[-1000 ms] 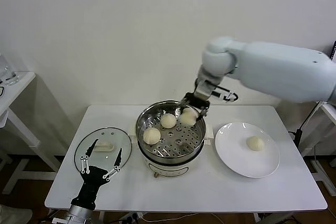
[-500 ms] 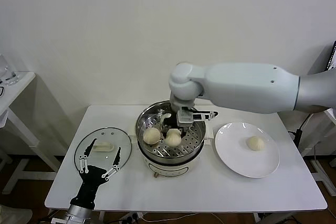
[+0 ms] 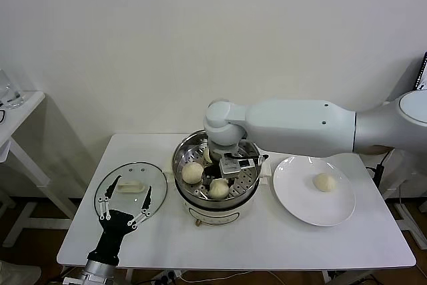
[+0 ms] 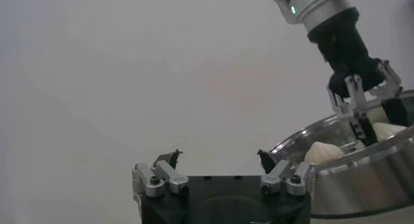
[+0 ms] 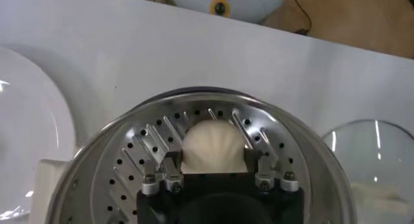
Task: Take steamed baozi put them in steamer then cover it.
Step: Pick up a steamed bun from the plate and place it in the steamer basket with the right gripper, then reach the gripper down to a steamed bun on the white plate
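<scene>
Nearest to me, at the front left edge of the white table (image 3: 267, 245), the left pincer (image 3: 125, 208) sits idle with its thin fingers spread wide, nothing between them. Its tips hang over the middle of the cover (image 3: 131, 188), the clear glass lid with a white block handle, which lies flat on the table to the left of the steamer (image 3: 193, 201).

The steamer stands at the middle of the table, a shiny steel pot on a white base with a perforated tray inside. The right arm reaches in from the right, and the right pincer (image 3: 220, 179) is down inside the pot over the near part of the tray. In the right wrist view a baozi (image 5: 214, 146) sits on the tray between its two fingers (image 5: 171, 165); I cannot tell whether they are pressing it or have let go. A second bun (image 3: 192, 172) rests on the tray just to its left, and a third (image 3: 207, 156) is partly hidden behind the arm.

To the right of the steamer lies a white plate (image 3: 297, 195) with one bun (image 3: 325, 182) on it, well apart from the pot.
</scene>
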